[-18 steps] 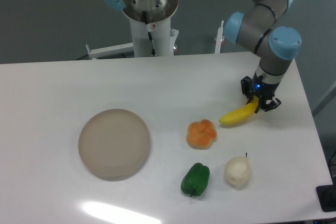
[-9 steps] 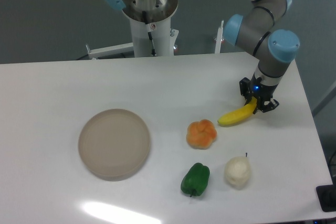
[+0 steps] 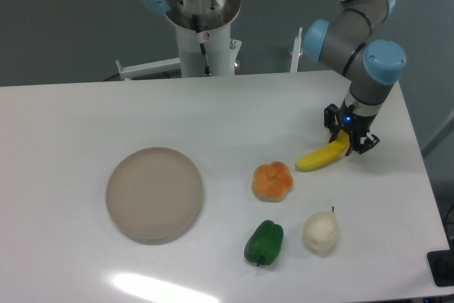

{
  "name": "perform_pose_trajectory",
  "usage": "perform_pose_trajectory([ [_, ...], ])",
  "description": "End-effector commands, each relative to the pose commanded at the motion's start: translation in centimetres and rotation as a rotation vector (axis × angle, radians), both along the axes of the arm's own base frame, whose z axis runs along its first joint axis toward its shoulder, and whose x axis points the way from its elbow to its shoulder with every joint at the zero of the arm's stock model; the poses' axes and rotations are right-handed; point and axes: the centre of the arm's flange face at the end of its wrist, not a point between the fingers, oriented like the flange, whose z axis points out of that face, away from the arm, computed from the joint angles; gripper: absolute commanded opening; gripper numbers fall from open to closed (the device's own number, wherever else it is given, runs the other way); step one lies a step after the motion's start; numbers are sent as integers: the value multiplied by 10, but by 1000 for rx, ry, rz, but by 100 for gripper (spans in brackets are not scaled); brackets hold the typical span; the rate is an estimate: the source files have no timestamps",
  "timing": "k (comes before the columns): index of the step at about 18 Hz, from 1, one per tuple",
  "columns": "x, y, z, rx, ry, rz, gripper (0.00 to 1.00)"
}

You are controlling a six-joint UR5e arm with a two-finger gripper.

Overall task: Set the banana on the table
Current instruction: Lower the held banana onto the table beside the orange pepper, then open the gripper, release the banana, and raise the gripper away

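The yellow banana [image 3: 319, 157] lies low over the white table [image 3: 213, 118] at the right, its right end between my fingers. My gripper [image 3: 346, 142] is shut on that end, pointing down from the arm above. I cannot tell whether the banana's free left end touches the tabletop or hangs just above it.
A round lobed orange fruit [image 3: 272, 181] sits just left of the banana. A green pepper [image 3: 264, 242] and a white garlic-like bulb [image 3: 320, 233] lie nearer the front. A round beige plate [image 3: 154, 194] is at the left. The table's right edge is close to my gripper.
The gripper and banana held nearly still. Nothing else moved.
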Motion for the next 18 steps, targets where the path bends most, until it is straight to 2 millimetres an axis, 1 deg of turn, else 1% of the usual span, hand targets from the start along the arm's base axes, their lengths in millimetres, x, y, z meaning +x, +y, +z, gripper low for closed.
perform_pose_trajectory([
  [1, -3, 3, 8, 6, 15, 8, 100],
  [3, -10, 8, 23, 24, 39, 33, 100],
  [5, -22, 23, 52, 47, 95, 30, 100],
  [6, -21, 33, 63, 59, 112, 31, 100],
  [7, -15, 43, 69, 72, 116, 50, 100],
  [8, -14, 51, 76, 89, 122, 85, 100],
  [10, -13, 69, 97, 124, 143, 150, 100],
  [12, -11, 80, 105, 139, 153, 166, 100],
  [13, -5, 87, 109, 147, 155, 178, 100],
  [16, -5, 94, 119, 175, 150, 242, 100],
  [17, -4, 98, 125, 186, 155, 250, 100],
  [18, -2, 106, 130, 199, 156, 263, 100],
])
